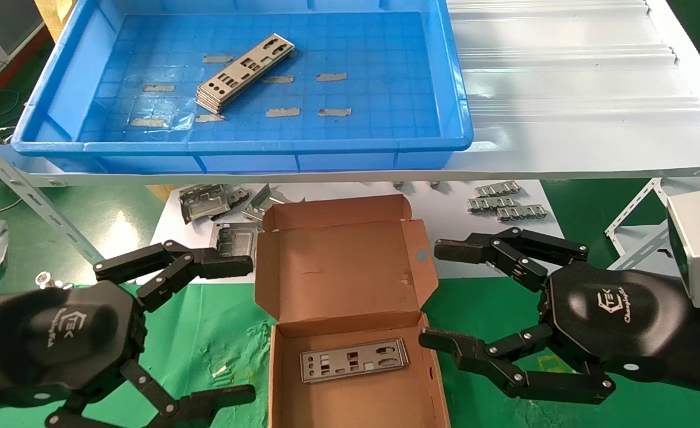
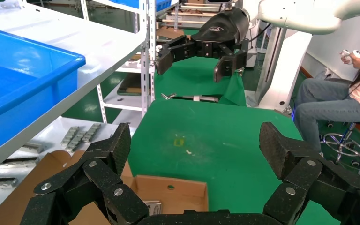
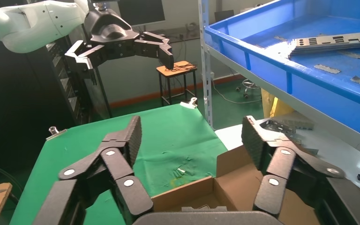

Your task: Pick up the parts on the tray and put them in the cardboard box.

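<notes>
The parts [image 1: 244, 72] were seen stacked as thin silver I/O shields, lying diagonally on the floor of the blue tray [image 1: 454, 89], left of its centre among bits of tape. The tray was carried on a raised white shelf [image 1: 576, 89], above and beyond the green surface [image 1: 207, 333]. On that surface, between the two arms, the cardboard box [image 1: 350, 279] was found open, its flap lid folded back towards the shelf, and one shield [image 1: 355, 359] was already laid flat inside it.

The left gripper [image 1: 231, 324] was held raised beside the box on the left, its fingers spread wide and nothing held. The right gripper [image 1: 439, 294] was held beside the box on the right, likewise spread wide and empty.

The step in hand was judged to be the fetching of the next shield. A reach up and over the tray's near wall would be needed, with enough height kept that the rim was not struck. Since the plates were thin and stacked closely, the fingers would best be brought down across the narrow width of the top plate alone, so that a single plate was lifted and the rest were not dragged. The loose grey metal frames [image 1: 207, 202] below the shelf were best left untouched.
</notes>
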